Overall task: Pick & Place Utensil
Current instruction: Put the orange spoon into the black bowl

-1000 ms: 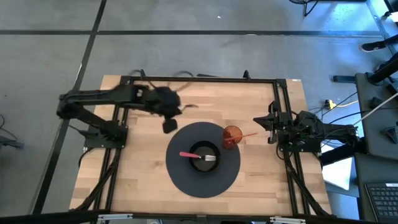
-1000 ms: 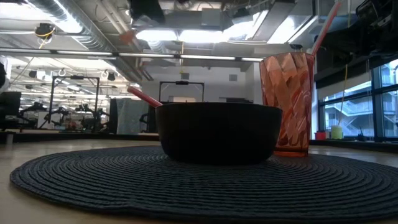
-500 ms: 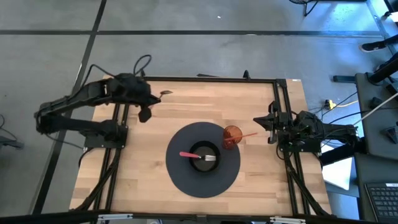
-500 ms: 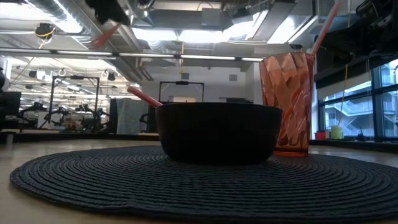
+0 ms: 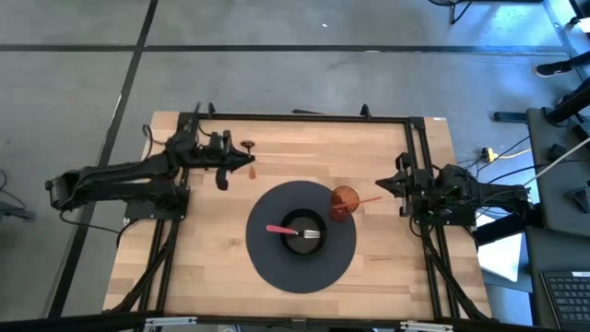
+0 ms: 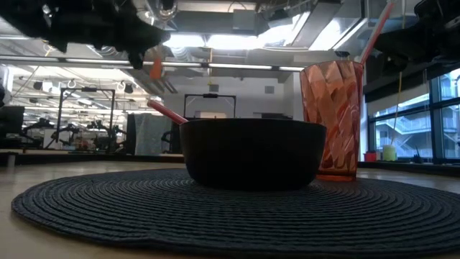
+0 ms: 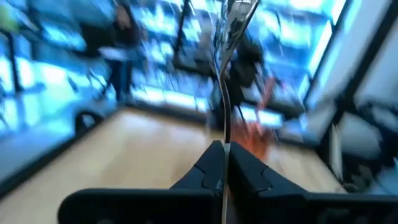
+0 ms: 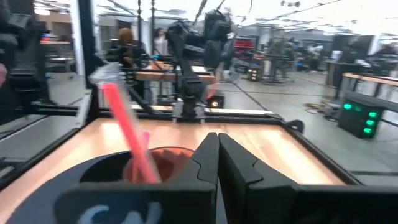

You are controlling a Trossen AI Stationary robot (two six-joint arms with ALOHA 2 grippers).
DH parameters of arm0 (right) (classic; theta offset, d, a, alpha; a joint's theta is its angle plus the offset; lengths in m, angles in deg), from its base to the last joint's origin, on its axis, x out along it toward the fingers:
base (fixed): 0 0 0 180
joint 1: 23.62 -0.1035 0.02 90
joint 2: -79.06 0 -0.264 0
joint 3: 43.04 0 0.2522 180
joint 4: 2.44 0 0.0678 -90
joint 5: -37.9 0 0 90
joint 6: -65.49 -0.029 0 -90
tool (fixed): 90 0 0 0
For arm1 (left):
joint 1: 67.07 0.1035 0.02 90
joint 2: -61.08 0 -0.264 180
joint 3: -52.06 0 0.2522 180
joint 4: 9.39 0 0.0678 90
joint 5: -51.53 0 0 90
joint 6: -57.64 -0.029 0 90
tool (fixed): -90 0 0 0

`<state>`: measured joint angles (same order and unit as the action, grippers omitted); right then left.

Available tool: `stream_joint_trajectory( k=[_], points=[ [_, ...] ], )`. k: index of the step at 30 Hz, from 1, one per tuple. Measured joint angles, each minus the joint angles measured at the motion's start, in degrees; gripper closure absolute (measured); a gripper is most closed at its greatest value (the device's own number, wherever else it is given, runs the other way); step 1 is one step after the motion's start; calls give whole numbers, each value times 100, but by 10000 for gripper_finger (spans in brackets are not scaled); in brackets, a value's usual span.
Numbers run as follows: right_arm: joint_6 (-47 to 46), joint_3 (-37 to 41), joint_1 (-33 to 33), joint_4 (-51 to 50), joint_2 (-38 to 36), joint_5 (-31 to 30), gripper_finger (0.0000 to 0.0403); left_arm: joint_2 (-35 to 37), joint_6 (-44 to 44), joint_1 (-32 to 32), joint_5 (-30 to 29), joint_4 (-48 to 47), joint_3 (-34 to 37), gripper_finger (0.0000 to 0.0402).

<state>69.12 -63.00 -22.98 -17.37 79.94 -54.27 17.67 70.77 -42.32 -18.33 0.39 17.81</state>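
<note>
The left gripper point(image 5: 241, 162) pinches a thin spoon point(image 7: 225, 81) far-left of the mat point(image 5: 267, 263), so a fast swing could slip it loose; the right gripper point(image 5: 387, 183) waits closed.

The robot has 2 dark, nearly black arms built of slim tubular links joined by bulkier rounded joint housings. The left arm point(image 5: 129, 175) carries a thin black cable that loops loosely near its wrist, and its base is a blocky dark box bolted to a black metal frame point(image 5: 295, 118) running round the table edge. The right arm point(image 5: 461, 192) looks more compact and knobbly, with bundled black cables trailing off behind it. Each arm ends in 2 matte black fingers point(image 8: 205, 163) with angular, wedge-shaped tips and flat inner faces, mounted on a wide dark crossbar.
</note>
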Motion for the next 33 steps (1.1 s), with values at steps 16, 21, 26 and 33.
stream_joint_trajectory(
  k=[16,21,26,33],
  points=[
    [155,0,0,-2,0,30,398,-379,427,-792,-1714,2747,1211,398],
    [122,0,-1,-1,1,32,398,-379,463,-939,-1848,2737,1211,398],
    [111,0,0,-2,1,33,398,-379,488,-976,-1907,2676,1211,398],
    [-42,0,-2,9,0,51,398,-457,1253,-1173,-1913,2680,1211,398]
  ],
)
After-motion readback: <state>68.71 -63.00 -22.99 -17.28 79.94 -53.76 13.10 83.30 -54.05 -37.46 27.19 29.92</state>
